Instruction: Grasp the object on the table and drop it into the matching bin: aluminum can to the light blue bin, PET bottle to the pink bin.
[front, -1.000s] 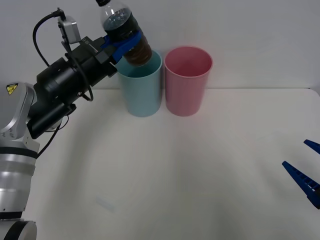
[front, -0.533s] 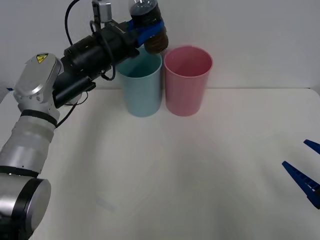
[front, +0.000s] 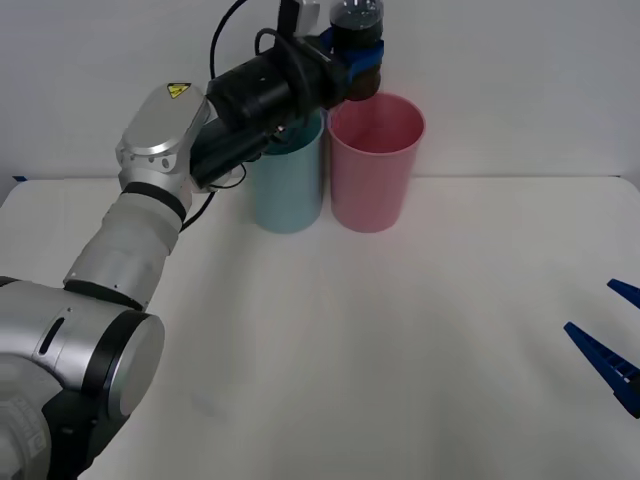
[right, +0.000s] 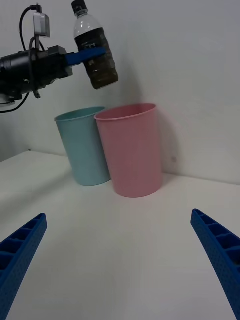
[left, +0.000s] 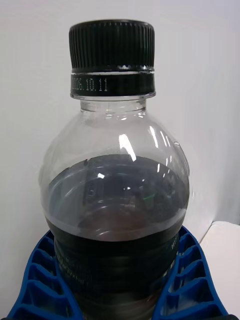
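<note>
Two bins sit side by side at upper centre of the front view, on the table (front: 420, 330): blue bin (front: 287, 185) left, pink bin (front: 375, 160) right, touching or nearly so. Left gripper (front: 352, 62) is up at the top edge, fingers clamped round the bottle (front: 358, 45) at mid-body, cap up, slightly tilted. Bottle hangs over the pink bin's near-left rim, close to the gap w/ the blue one. Right wrist view shows it well above both rims, roughly over where they meet. Right gripper (front: 612, 345) is parked low right, fingers spread wide, holding nothing.

Risk, as I judge it: release now and the bottle may clip the pink rim, bounce into the blue bin or onto the table. It's tilted and part full, so liquid could swing it. Needs to get further over the pink opening first. A rim knock might also tip the bin.
</note>
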